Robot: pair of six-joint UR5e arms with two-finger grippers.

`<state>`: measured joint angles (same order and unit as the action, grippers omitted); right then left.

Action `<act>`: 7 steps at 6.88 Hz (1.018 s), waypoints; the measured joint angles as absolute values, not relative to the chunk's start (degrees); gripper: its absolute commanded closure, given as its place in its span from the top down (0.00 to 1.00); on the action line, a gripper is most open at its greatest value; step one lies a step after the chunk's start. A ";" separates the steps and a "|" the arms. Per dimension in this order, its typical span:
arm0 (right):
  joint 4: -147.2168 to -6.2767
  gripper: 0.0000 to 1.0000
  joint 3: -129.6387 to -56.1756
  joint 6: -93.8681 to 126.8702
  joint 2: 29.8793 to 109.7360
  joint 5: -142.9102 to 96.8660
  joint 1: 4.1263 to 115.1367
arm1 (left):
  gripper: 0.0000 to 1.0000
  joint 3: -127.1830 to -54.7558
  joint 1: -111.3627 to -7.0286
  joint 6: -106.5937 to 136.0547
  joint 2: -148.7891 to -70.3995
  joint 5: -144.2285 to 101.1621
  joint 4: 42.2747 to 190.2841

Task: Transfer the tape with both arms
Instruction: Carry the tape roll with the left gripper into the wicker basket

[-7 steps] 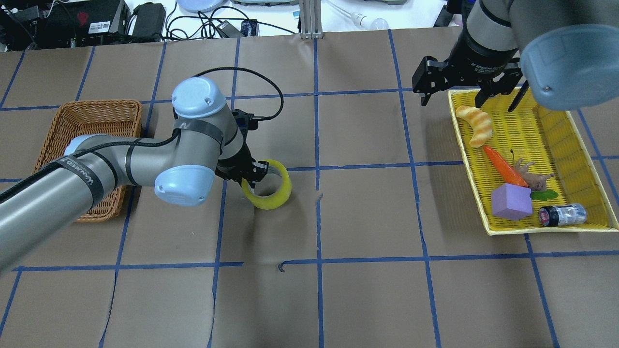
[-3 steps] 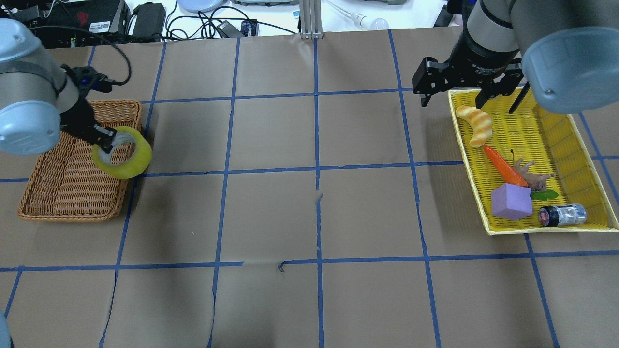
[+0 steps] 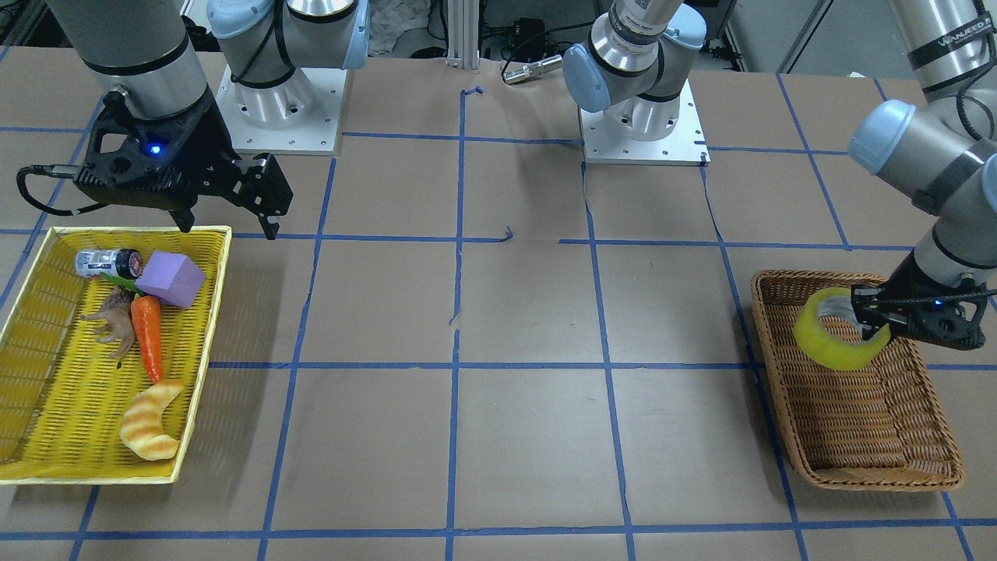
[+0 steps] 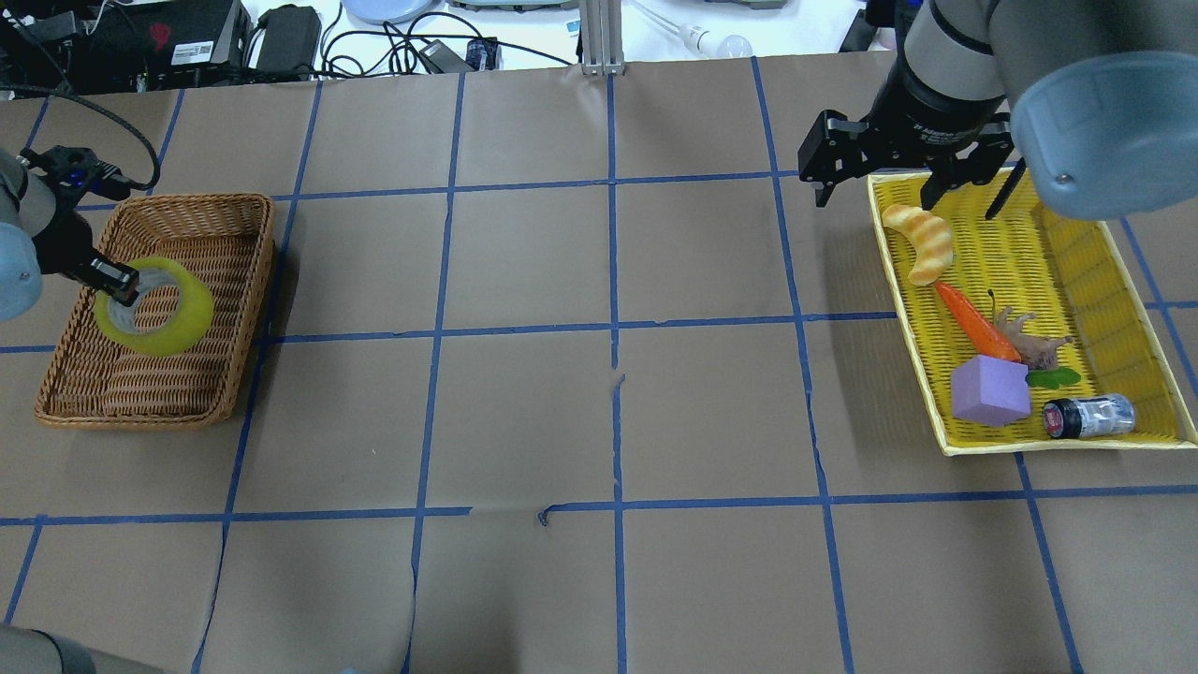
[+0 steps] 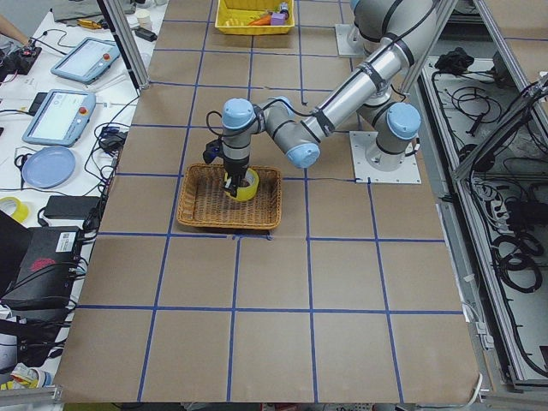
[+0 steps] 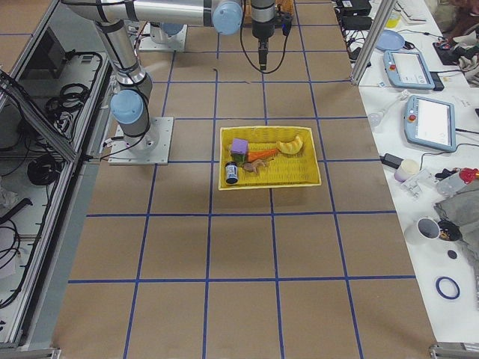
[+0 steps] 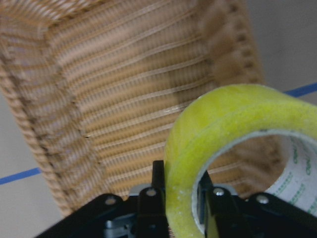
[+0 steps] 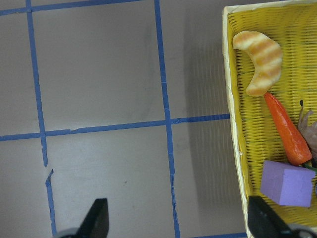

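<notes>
1. L gripper: jaws closed down narrow on the wall of the tape, one finger inside the core and one outside. Firm pinch, no gap seen at the pads.

2. Tape: hangs from that single pinch, ring tilted, over the inside of the wicker basket. It appears clear of the basket floor, but the overhead and front views are too coarse to confirm.

3. Handling, by judgement:
- Light for its bulk.
- Stiff, since the printed inner core should keep the ring round under jaw pressure.
- Outer film is smooth and likely slick, so a hold across the full dia. would need wide jaws and could slip or roll.
- The wall pinch, core side vs. outer side, is the sound hold.
- Not fragile. If let go on the tilt it may tip or roll, but the basket walls should contain it.

4. Bench: brown paper with a blue tape grid between the two stations.

5. R gripper: jaws spread wide and holding nothing. It hovers at the corner of the yellow tray, well apart from the tape.
</notes>
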<state>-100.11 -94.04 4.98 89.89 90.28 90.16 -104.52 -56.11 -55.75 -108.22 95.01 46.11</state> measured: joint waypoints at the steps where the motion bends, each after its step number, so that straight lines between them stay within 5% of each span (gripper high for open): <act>1: -100.11 1.00 -94.04 4.84 89.90 90.47 90.15 | 0.84 -104.62 -55.78 -55.96 -110.35 94.25 43.07; 7: -100.11 1.00 -94.10 4.66 89.92 92.98 90.26 | 0.91 -103.62 -62.24 -42.67 -105.55 87.80 45.79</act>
<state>-100.11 -94.10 4.66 89.92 92.98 90.26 -103.62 -62.24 -42.67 -105.55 87.80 45.79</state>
